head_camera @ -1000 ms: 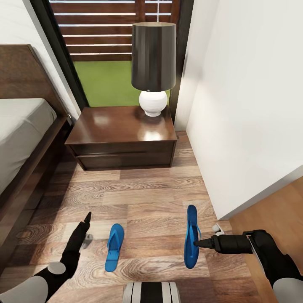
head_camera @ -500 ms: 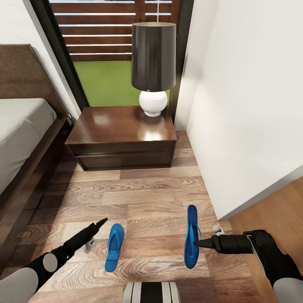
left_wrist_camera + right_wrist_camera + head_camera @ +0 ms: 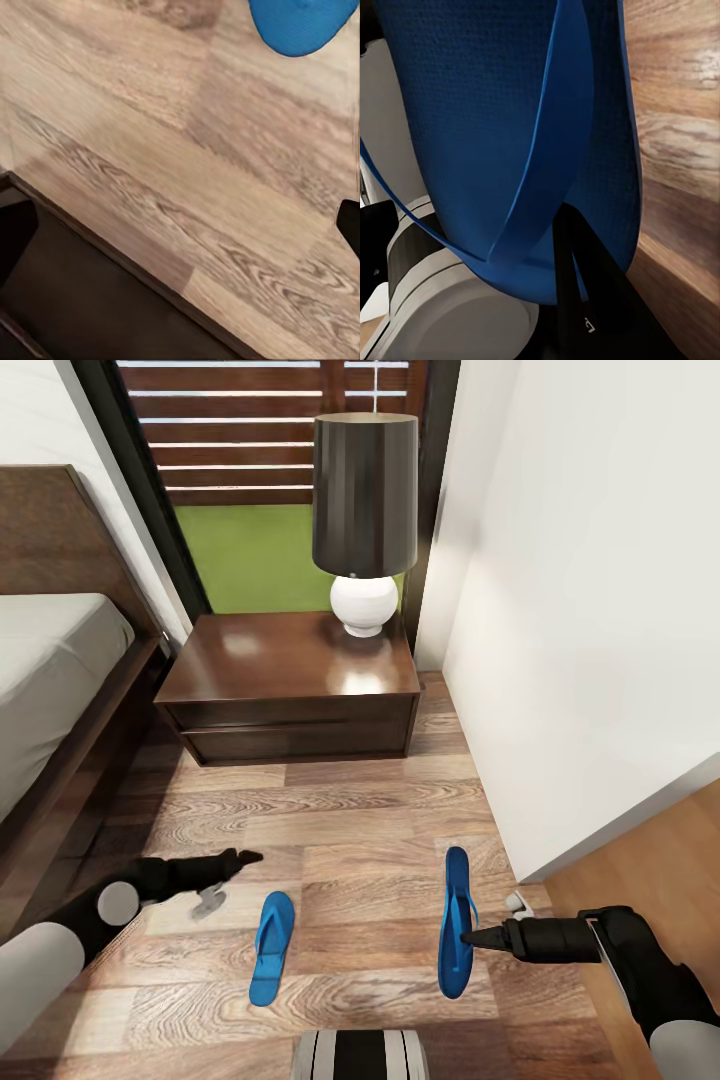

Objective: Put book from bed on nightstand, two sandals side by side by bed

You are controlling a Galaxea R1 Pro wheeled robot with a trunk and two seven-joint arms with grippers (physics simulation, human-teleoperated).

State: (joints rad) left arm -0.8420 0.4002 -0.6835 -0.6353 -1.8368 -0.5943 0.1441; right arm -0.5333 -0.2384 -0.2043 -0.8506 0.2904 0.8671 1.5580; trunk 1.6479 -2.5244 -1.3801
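Two blue sandals show in the head view on the wood floor in front of the nightstand. The left sandal lies flat on the planks. My left gripper hovers just beyond its toe, pointing right, and its fingertips stand wide apart with that sandal's tip ahead. The right sandal looks larger, as if lifted. My right gripper is shut on its thong strap, with one dark finger under it. The bed runs along the left. The book is out of view.
A lamp with a dark shade and white base stands on the nightstand's back right corner. A white wall closes the right side, and a black-framed window is behind. My own base sits at the near edge.
My left arm has swung from pointing forward to pointing right and moved away from me, past the left sandal's toe. The right arm and both sandals have not moved.
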